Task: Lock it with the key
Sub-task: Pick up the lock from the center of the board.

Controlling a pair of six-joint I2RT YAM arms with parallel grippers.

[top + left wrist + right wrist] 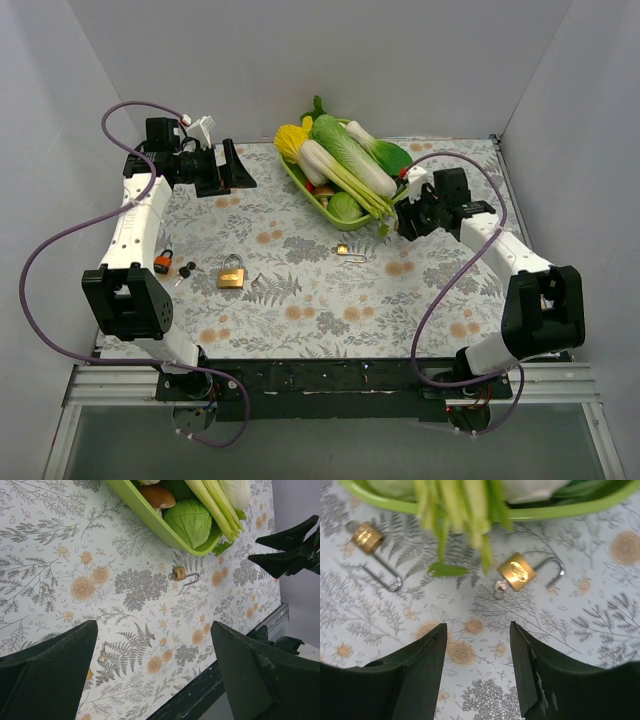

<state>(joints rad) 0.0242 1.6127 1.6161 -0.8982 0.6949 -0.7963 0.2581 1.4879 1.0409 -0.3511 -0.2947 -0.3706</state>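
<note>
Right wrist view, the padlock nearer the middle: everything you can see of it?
The padlock is small: a squarish brass-looking body with glare on its face and a silvery U-shaped shackle, apparently swung open. It lies flat, tilted, on the floral cloth just below the tray rim, beside the leaf tips; whether they touch it is unclear. A small silvery piece, possibly a key, sticks out at its lower-left corner.

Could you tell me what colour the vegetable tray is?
The tray is lime green, clearest from the left wrist.
</note>
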